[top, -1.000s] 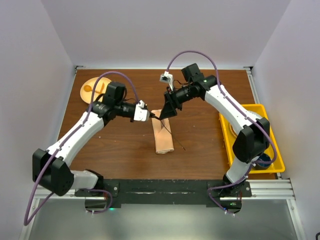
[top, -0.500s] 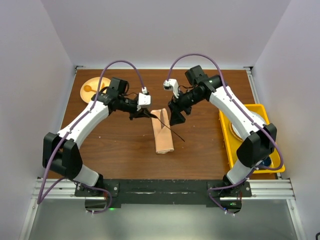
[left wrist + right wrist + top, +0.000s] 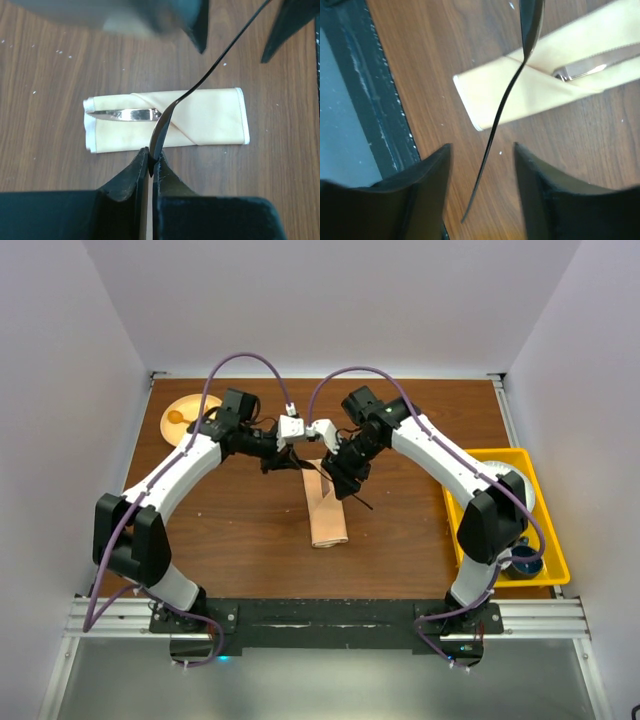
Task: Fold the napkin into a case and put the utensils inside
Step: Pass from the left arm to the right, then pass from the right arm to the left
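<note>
Now the left hand [image 3: 150, 161] clenches the utensil [image 3: 210, 70] by its broad end above the case [image 3: 215, 122] on the table [image 3: 50, 60]; the right hand [image 3: 482, 152] stands released astride the handle. Probably stiff, slick: grip mid-handle.

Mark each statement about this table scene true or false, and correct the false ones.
1. The left gripper is shut on the dark utensil. True.
2. The right gripper clamps that utensil's handle. False: its fingers stand open on either side of the handle.
3. The case lies on the wooden plate. False: it lies on the table; the plate sits apart at the far left.
4. A shiny utensil already sits tucked in the case. True.
</note>
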Robot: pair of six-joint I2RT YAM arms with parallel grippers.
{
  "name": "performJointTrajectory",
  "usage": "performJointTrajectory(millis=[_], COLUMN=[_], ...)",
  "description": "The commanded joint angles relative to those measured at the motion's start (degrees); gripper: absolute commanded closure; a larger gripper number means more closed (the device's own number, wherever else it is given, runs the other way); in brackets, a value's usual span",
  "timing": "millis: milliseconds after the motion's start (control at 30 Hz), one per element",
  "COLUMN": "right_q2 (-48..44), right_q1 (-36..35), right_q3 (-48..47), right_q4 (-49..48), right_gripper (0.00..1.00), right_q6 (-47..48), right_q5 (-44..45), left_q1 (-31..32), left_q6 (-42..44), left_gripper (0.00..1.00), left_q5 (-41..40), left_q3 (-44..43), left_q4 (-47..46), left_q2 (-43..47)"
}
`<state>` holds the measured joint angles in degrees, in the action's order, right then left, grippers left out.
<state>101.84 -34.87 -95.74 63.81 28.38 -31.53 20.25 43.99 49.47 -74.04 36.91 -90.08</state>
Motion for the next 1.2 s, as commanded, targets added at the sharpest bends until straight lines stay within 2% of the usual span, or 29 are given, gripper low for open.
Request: performJointTrajectory(millis=[0, 67, 100, 200, 233, 267, 333, 367, 400, 433, 467, 500, 533, 567, 600, 667, 700, 800, 867, 967, 1100, 1167], right_q2=[1.3, 1.2, 1.3, 0.6, 0.4, -0.1, -0.2, -0.2, -0.1, -0.1, 0.0, 0.5, 0.7, 1.0, 1.3, 1.3, 1.1, -0.7, -1.7, -2.8, -4.2, -4.9], right_q1=[-0.5, -0.5, -0.5, -0.5, 0.4, 1.2, 5.0, 6.4, 7.6, 9.7, 10.6, 11.0, 11.6, 11.6, 11.6, 11.7, 11.6, 11.7, 11.7, 11.6, 11.1, 11.1], right_q3=[-2.3, -2.0, -2.1, -2.6, -2.5, -2.3, -2.3, -2.3, -2.1, -2.0, -1.7, -1.0, -0.6, -0.4, 0.7, 2.4, 4.1, 7.9, 9.4, 12.5, 14.3, 14.6], right_q4=[1.5, 0.9, 0.8, 0.4, -0.7, -1.5, -3.8, -4.7, -5.8, -8.2, -9.9, -11.7, -15.0, -16.5, -18.3, -25.5, -28.2, -41.5, -44.9, -51.1, -52.1, -51.9], right_gripper=[0.56, 0.89, 1.0, 1.0, 1.0, 1.0, 1.0, 1.0, 1.0, 1.0, 1.0, 1.0, 1.0, 1.0, 1.0, 1.0, 1.0, 1.0, 1.0, 1.0, 1.0, 1.0], right_q6=[1.9, 1.9, 1.7, 0.6, 0.0, -0.9, -4.5, -5.9, -9.3, -11.0, -13.0, -17.3, -19.3, -21.3, -25.7, -32.0, -37.5, -47.7, -53.1, -59.6, -59.7, -59.6], right_q5=[3.8, 4.8, 4.9, 4.2, 3.4, 0.4, -4.0, -6.9, -12.2, -15.4, -17.9, -23.1, -25.3, -27.0, -30.1, -32.2, -33.1, -33.9, -33.2, -34.0, -33.8, -33.9], left_q1=[-0.7, -0.7, -0.7, -1.3, -2.6, -3.7, -8.8, -10.5, -12.0, -14.4, -15.3, -16.3, -17.9, -18.5, -18.9, -19.4, -19.4, -19.3, -18.6, -15.3, -10.8, -10.2], left_q6=[-3.3, -3.3, -3.4, -3.6, -4.3, -5.8, -14.3, -18.2, -24.8, -28.3, -32.2, -41.8, -47.7, -53.3, -63.2, -71.6, -79.2, -91.3, -91.6, -83.6, -77.0, -74.8], left_gripper=[1.0, 1.0, 1.0, 1.0, 0.92, 0.73, 0.56, 0.37, 0.35, 0.34, 0.33, 0.32, 0.32, 0.32, 0.32, 0.31, 0.31, 0.3, 0.31, 0.33, 0.41, 0.47], left_q5=[0.9, 0.9, 1.1, 3.2, 4.3, 5.6, 10.6, 11.5, 12.3, 12.1, 11.0, 10.3, 10.0, 9.9, 9.9, 9.7, 8.2, 4.2, 0.7, -2.9, -6.7, -9.0], left_q3=[-0.3, -0.1, 0.1, 0.0, 0.1, 0.3, 1.2, 2.7, 3.5, 4.5, 6.6, 7.8, 9.2, 11.6, 12.6, 14.6, 15.4, 18.8, 18.7, 14.9, 13.1, 12.1], left_q4=[-3.2, -3.6, -3.9, -3.9, -4.2, -6.0, -10.4, -16.6, -19.6, -23.0, -30.9, -35.6, -41.3, -51.0, -55.1, -64.8, -67.9, -80.2, -82.3, -75.7, -71.5, -67.8], left_q2=[0.5, 0.7, 1.0, 1.4, 1.7, 1.9, 3.5, 4.3, 6.0, 6.8, 7.6, 8.9, 9.4, 9.7, 9.6, 9.1, 8.4, 7.5, 7.1, 7.3, 7.4, 7.1])
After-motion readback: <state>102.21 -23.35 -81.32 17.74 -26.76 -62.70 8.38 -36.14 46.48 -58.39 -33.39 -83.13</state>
